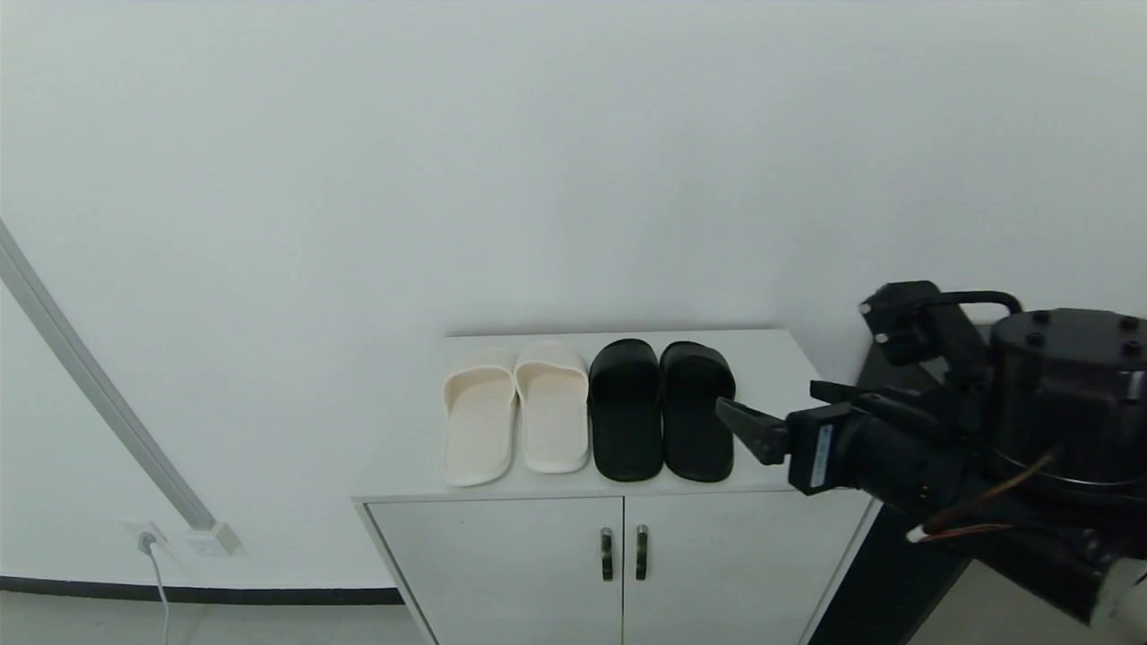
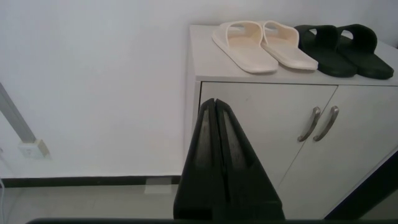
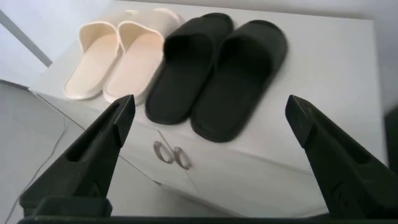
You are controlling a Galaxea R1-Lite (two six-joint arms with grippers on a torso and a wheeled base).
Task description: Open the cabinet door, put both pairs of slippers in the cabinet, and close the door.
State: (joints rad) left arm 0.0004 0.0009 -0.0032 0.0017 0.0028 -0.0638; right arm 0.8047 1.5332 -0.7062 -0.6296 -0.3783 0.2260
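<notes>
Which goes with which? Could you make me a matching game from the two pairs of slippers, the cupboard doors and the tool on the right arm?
Things:
1. cream slippers
2. black slippers
3. cabinet doors
4. right tool

States or places:
A. closed
B. open wide, holding nothing
C. on the cabinet top, toward the robot's left
D. on the cabinet top, toward the robot's right

Pairs: 1-C, 2-D, 3-A, 4-B.

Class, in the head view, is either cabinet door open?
No, both cabinet doors are shut, their handles side by side at the middle.
</notes>
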